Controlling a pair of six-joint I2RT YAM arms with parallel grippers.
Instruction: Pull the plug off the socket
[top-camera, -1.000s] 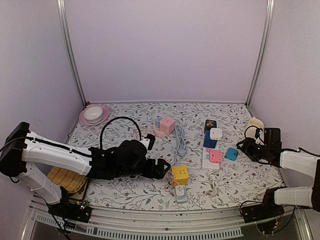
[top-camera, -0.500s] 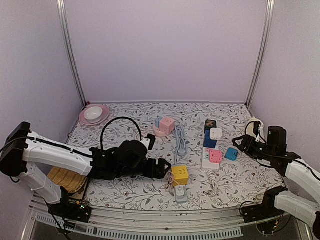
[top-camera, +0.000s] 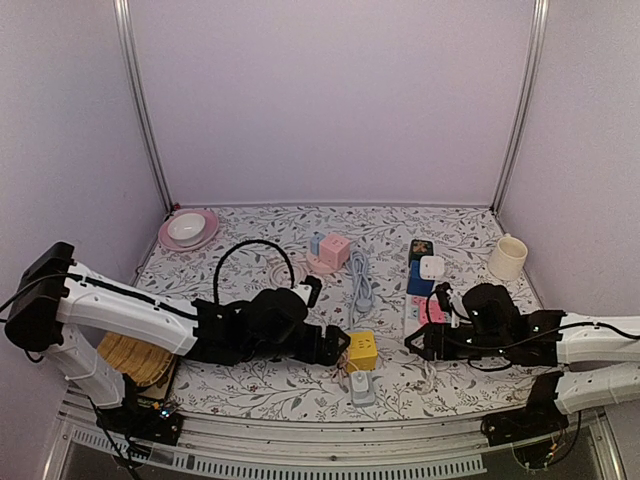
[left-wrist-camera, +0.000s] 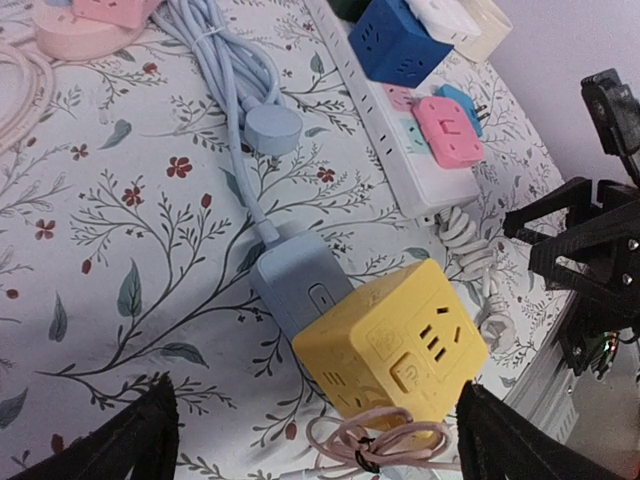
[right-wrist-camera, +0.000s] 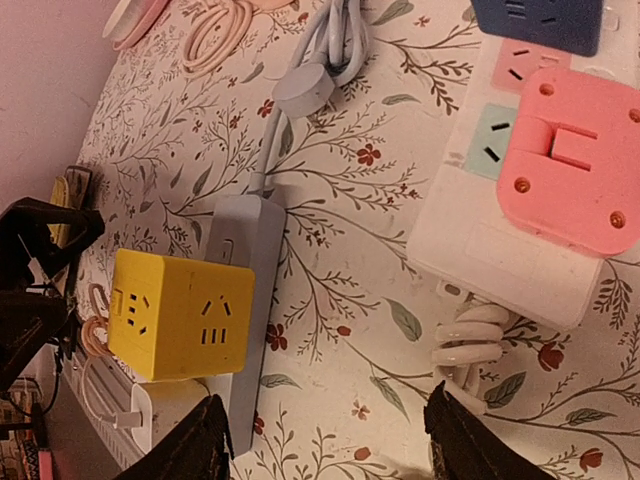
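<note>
Near centre of desk (top-camera: 250, 385): yellow cube plug (top-camera: 360, 349) sits in grey power strip (top-camera: 362, 387), not yet pulled. Left fingers (left-wrist-camera: 130, 445) spread wide, holding nothing, low and just left of the cube; probably lined up to straddle it. Right fingers (right-wrist-camera: 455, 440) also spread, holding nothing, right of the cube beside white power strip (right-wrist-camera: 500, 255); probably placed to brace. Farther: pink plug (right-wrist-camera: 575, 165) on that strip.
</note>
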